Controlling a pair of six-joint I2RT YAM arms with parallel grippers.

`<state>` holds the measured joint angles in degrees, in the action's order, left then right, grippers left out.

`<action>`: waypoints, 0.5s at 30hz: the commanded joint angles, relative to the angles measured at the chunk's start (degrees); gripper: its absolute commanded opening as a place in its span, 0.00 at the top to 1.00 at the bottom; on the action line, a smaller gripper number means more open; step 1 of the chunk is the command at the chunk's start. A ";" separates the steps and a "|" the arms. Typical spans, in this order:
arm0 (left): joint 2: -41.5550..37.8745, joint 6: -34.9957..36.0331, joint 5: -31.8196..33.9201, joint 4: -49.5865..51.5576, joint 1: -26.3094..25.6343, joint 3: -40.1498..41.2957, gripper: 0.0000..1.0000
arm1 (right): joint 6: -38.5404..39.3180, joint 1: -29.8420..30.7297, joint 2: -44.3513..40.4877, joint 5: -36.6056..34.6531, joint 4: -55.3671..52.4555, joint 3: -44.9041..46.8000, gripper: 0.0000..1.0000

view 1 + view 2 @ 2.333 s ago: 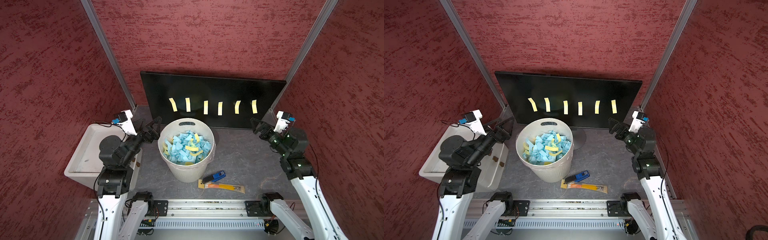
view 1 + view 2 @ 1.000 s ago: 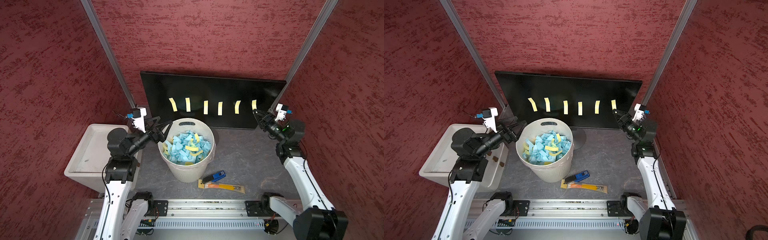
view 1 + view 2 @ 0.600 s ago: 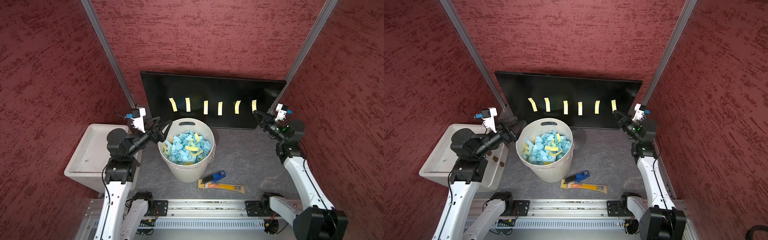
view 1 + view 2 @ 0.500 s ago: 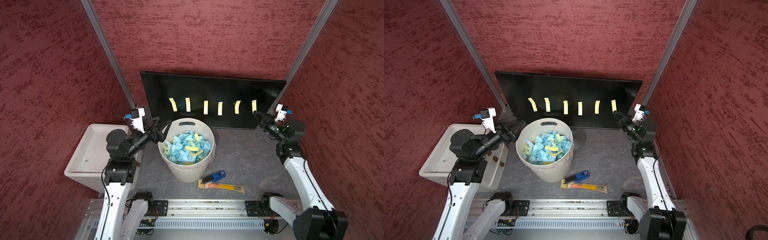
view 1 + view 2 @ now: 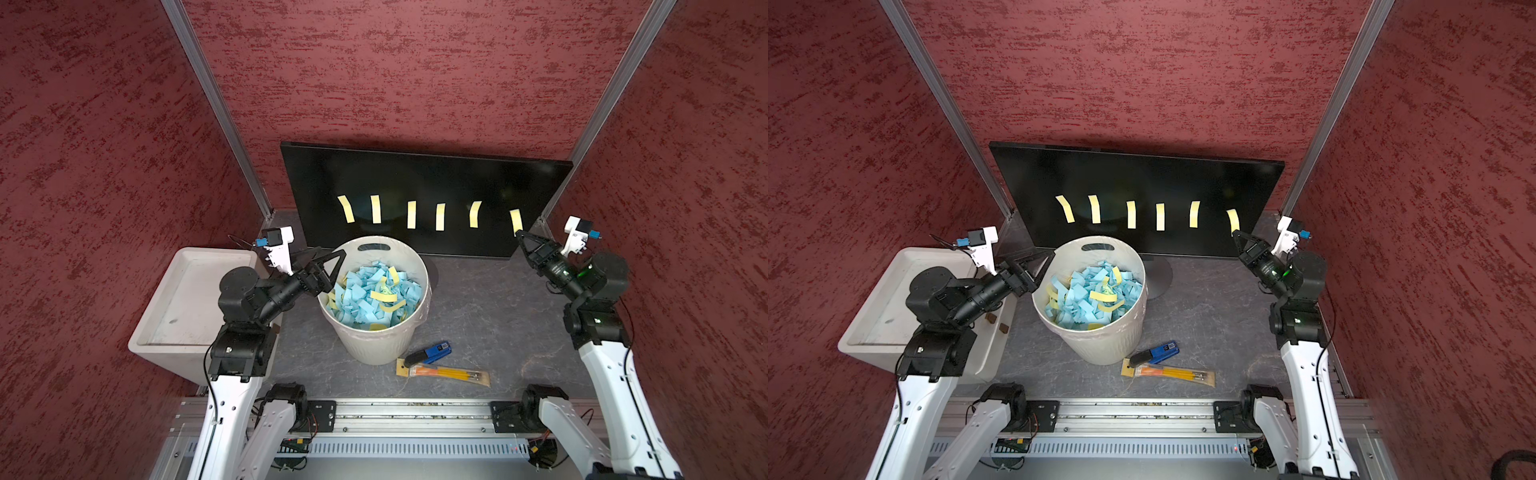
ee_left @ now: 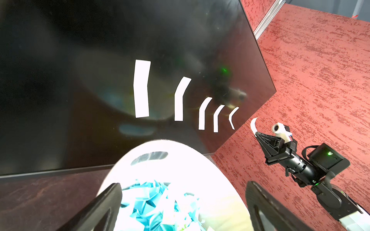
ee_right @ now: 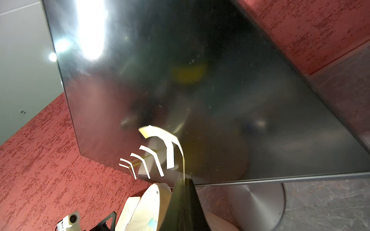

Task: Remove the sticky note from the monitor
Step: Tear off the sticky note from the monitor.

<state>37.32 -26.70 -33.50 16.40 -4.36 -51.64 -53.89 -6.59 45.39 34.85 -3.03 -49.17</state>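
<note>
1. The monitor (image 5: 415, 174) stands upright at the centre back of both top views. Its black screen faces the camera.
2. The right arm (image 5: 602, 353) rises from the lower right corner of the frame. Its elbow is bent and its forearm angles up and inward to the monitor's lower right corner. The right gripper (image 5: 520, 235) has its fingers pressed together on the lower end of the sticky note (image 5: 516, 219).
3. The left arm (image 5: 245, 299) rises from the lower left, folded above the white tub (image 5: 166, 299), with its forearm pointing right. The left gripper (image 5: 328, 254) is spread wide and holds nothing, at the left rim of the white bin (image 5: 374, 345).
4. The white bin sits at frame centre, in front of the monitor, filled with blue and yellow paper scraps.
5. A brush packet (image 5: 449, 372) lies on the table at the lower right of the bin. A blue tool (image 5: 432, 352) overlaps its left end.
6. The sticky note is the rightmost yellow strip, peeled from the row low on the screen. In the right wrist view (image 7: 160, 136) it bows away from the glass with its upper end free. Five other notes (image 5: 411, 214) hang to its left.
</note>
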 commanded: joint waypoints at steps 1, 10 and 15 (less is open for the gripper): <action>-1.37 0.41 2.77 3.69 -1.97 1.05 0.00 | 2.45 -0.24 -3.74 2.82 -5.85 0.82 1.00; -2.98 2.42 5.56 9.84 -5.55 -0.14 0.00 | 0.37 0.28 -11.78 6.05 -10.64 2.59 1.00; -3.08 2.54 6.45 11.37 -5.66 -0.56 0.00 | -0.93 2.26 -13.20 6.86 -10.94 2.57 1.00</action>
<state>34.50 -25.10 -28.23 26.02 -9.65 -51.09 -53.95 -5.67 32.86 39.92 -12.93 -47.05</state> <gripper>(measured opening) 0.996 0.038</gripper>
